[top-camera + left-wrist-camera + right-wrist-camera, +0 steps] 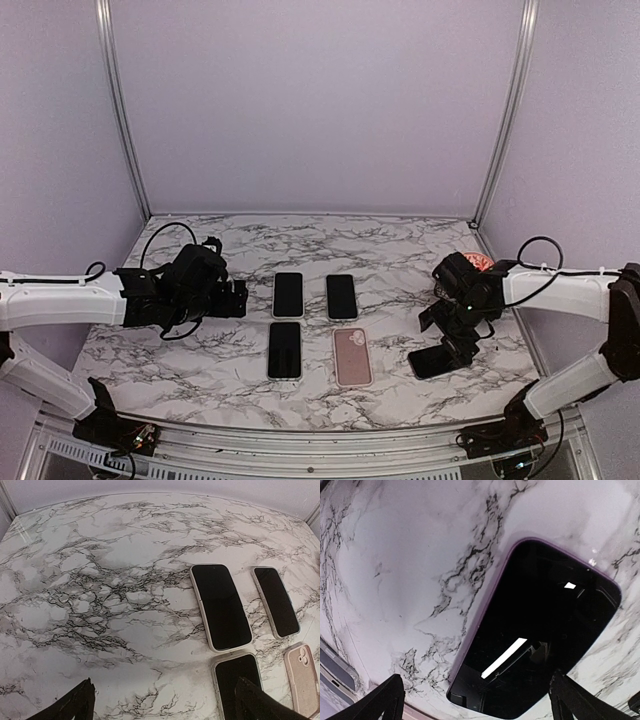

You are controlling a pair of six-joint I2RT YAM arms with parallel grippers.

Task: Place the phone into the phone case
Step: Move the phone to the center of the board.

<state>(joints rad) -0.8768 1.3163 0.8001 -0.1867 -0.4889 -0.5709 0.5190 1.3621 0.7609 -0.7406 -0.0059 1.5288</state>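
A bare phone (437, 360) with a purple rim and a dark screen lies face up on the marble at the right; it fills the right wrist view (535, 635). My right gripper (455, 335) (480, 705) hovers just above it, open, its fingers either side of the phone's near end and not touching it. The pink phone case (352, 356) (302, 680) lies flat in the middle, camera cutout showing. My left gripper (235, 297) (162, 705) stands open over bare marble to the left of the middle phones, with nothing in it.
Three more phones with light rims lie screen up near the case: two in the back row (288, 294) (342, 296) and one in front (285, 350). A small orange-red object (478, 262) sits behind the right arm. Aluminium frame posts (505, 110) stand at the back corners.
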